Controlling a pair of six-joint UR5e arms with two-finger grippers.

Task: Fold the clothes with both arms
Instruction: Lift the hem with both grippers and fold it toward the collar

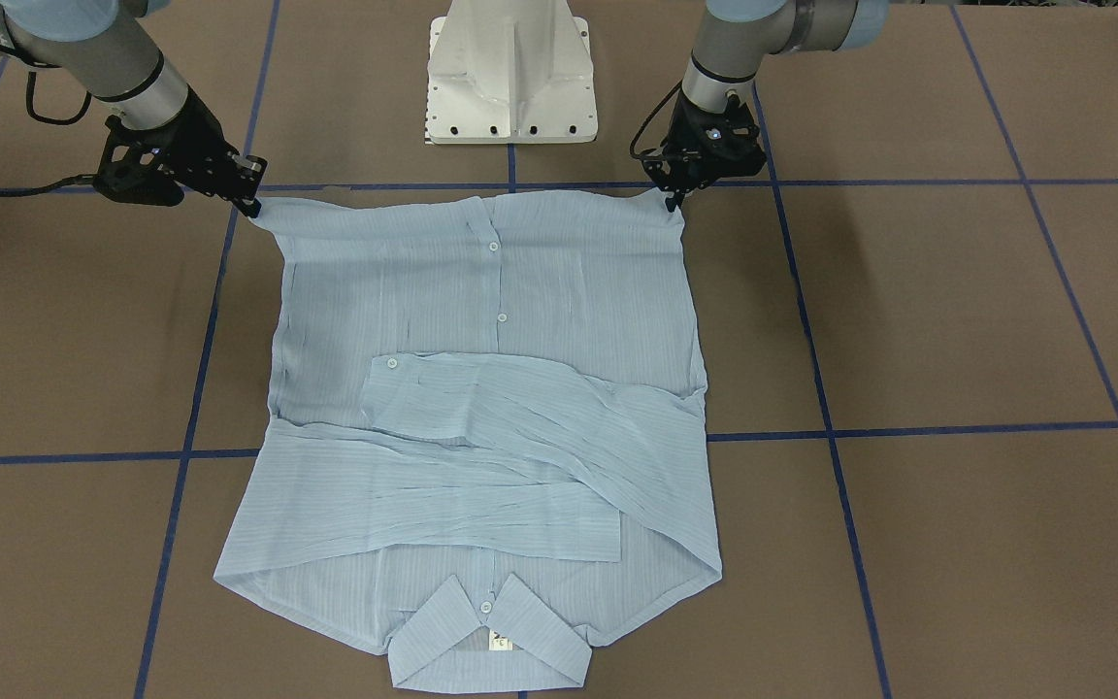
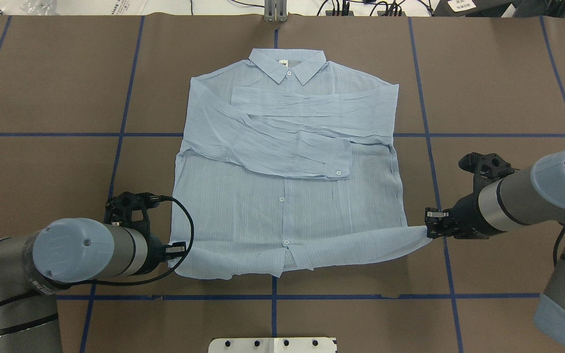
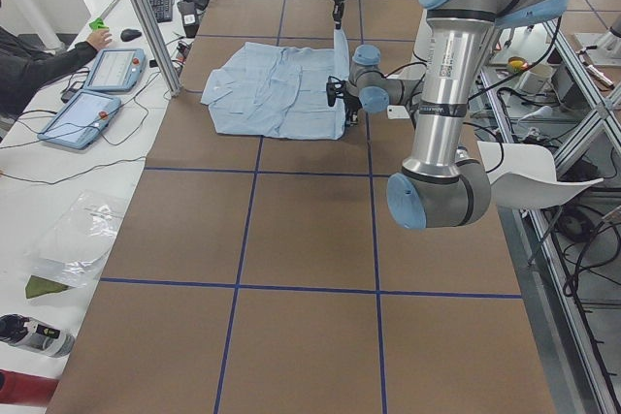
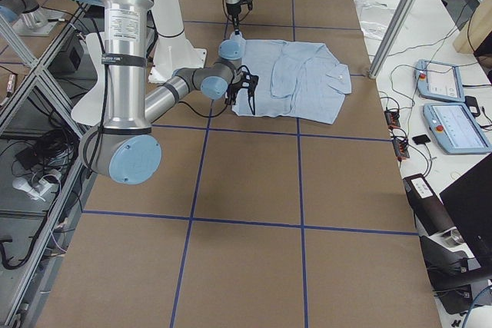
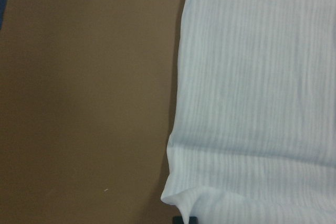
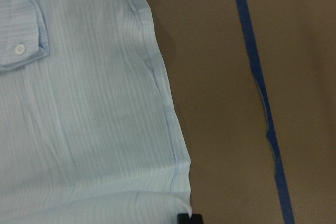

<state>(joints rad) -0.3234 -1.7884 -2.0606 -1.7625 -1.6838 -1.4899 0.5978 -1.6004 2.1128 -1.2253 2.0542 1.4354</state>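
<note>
A thin, light blue, finely striped button-up shirt [image 2: 287,215] lies spread front up in the middle of the overhead view. It rests on a brown paper-covered worktop [image 2: 498,83] crossed by blue tape lines [image 2: 42,134]. Its pointed collar [image 2: 287,66] is toward the top of that frame and the hem toward the bottom. Both long sleeves are folded across the chest. One sleeve [image 2: 312,100] runs level just below the collar. The other sleeve [image 2: 263,147] slants down from the frame's left and ends in a buttoned cuff [image 2: 339,171] right of centre.

The black two-finger left pincer [image 2: 180,250], at the lower left of the overhead view, is closed on the hem's corner on that side, low over the worktop. The black two-finger right pincer [image 2: 428,229], at the right of the frame, is clamped on the opposite hem corner. That corner is stretched sideways into a point past the shirt's side edge and raised off the worktop (in the left side view it hangs from the far arm).

Each wrist view shows a dark fingertip [image 5: 184,219] at its bottom edge, with the cloth corner meeting it. A white pedestal base [image 1: 510,78] stands at the top centre of the front view, between the arms.
</note>
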